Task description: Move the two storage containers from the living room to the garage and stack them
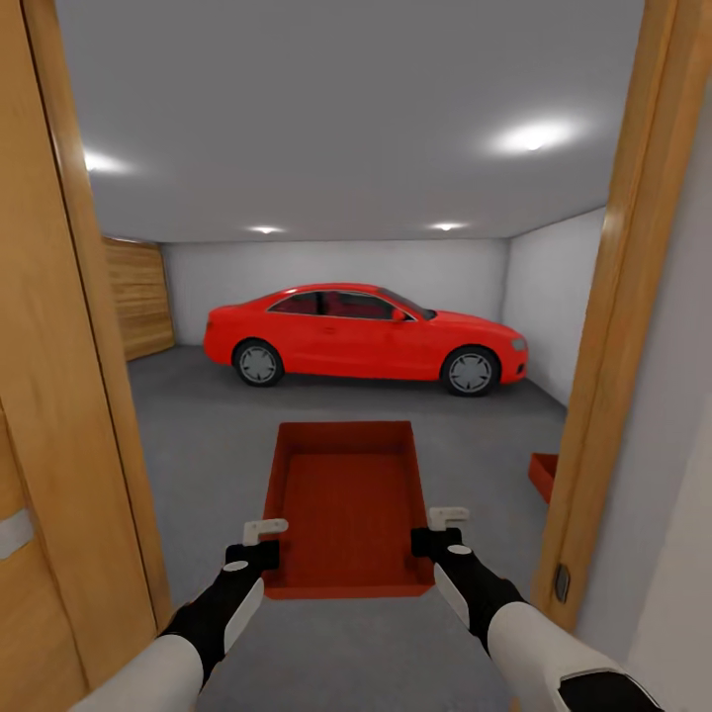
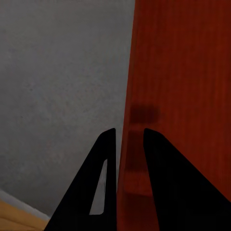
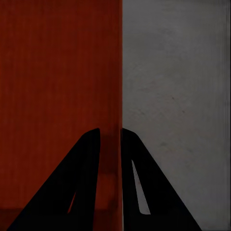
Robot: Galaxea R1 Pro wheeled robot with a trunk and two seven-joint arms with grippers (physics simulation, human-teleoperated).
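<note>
Left hand [image 1: 265, 527] is clamped on the left wall of the carried storage container [image 1: 346, 504], fingers [image 2: 103, 183] astride the rim; right hand [image 1: 447, 516] likewise pinches the right wall. The box hangs level in the doorway, between the wooden door frame [image 1: 603, 326] posts, over the garage's grey floor [image 1: 208, 445]. A second container [image 1: 543, 475] lies by the right wall; red car [image 1: 366, 336] beyond. Judgement: advance squarely, keep both grips even, clear the posts.
</note>
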